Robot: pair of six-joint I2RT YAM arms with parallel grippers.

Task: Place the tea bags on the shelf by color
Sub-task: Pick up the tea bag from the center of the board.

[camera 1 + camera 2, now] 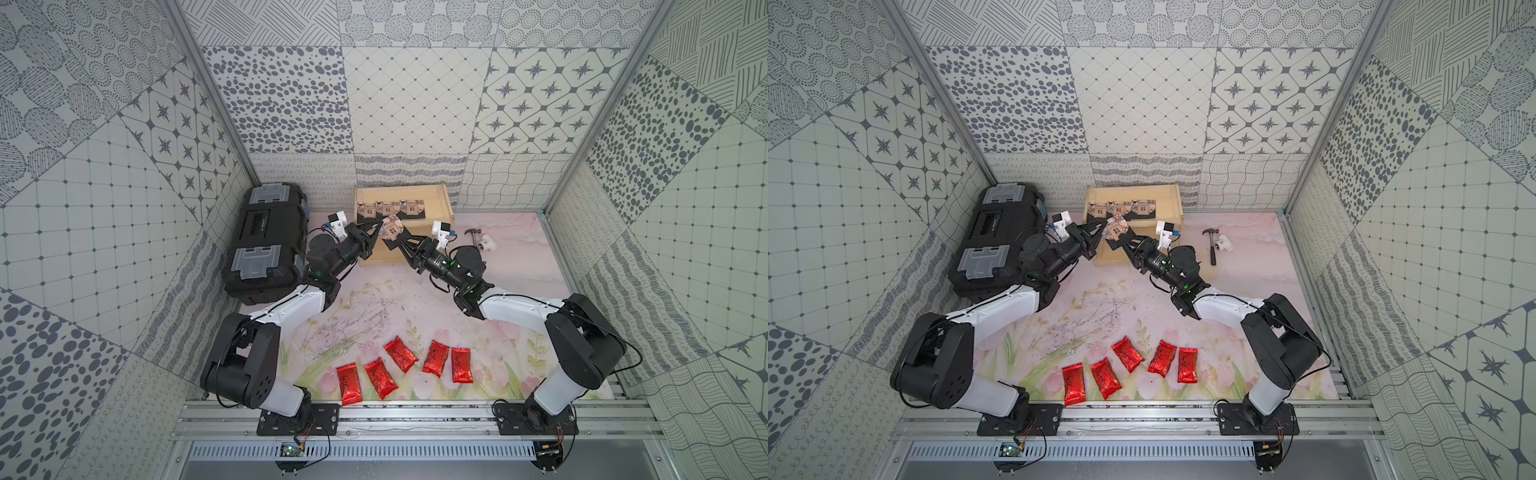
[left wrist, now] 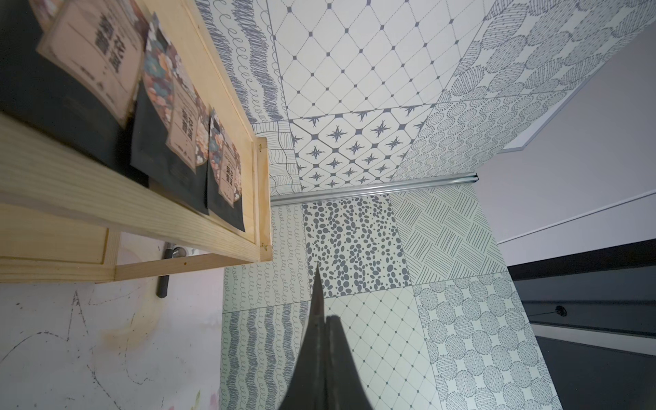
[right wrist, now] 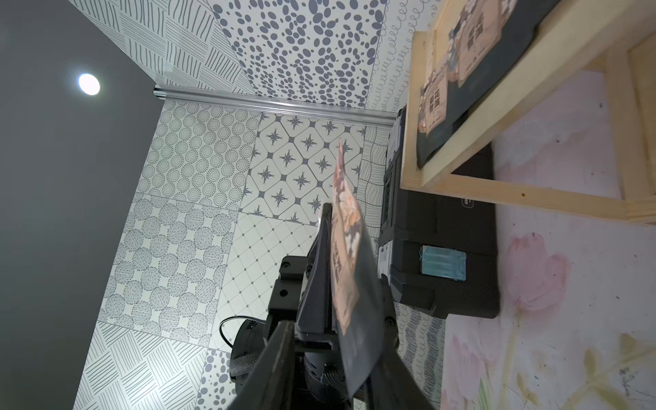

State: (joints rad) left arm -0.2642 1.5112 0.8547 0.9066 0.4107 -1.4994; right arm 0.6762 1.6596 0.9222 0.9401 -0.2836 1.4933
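1. I am reading this step as a handover. I am passing one black sachet [image 1: 390, 228] from my left gripper [image 1: 377, 229] to my right gripper [image 1: 400, 240], in the air just in front of the shelf [image 1: 438, 208].
2. My left gripper is clenching on one edge of the sachet. In the left wrist view the packet is showing only as a thin sliver between the closed fingers.
3. My right gripper is standing with its jaws parted astride the sachet's dark end. In the right wrist view a gap is showing between one finger and the foil, so it is not pinching yet.
4. To do this well, I am judging that the right jaws should close squarely on the flat faces, deep enough to hold. The left jaws should let go only once that pinch is firm, because the packet is thin and slippery and could twist or drop.
5. The sachet is hanging between the two sets of jaws, tilted, with its house picture turned upward in both top views.
6. Beyond both jaws, three black sachets [image 1: 390, 208] are lying in a row on the shelf's upper tier, with bare wood beside them on my right jaws' side.
7. Five red pouches [image 1: 401, 354] are lying well behind both jaws, near my bases, none yet shelved.
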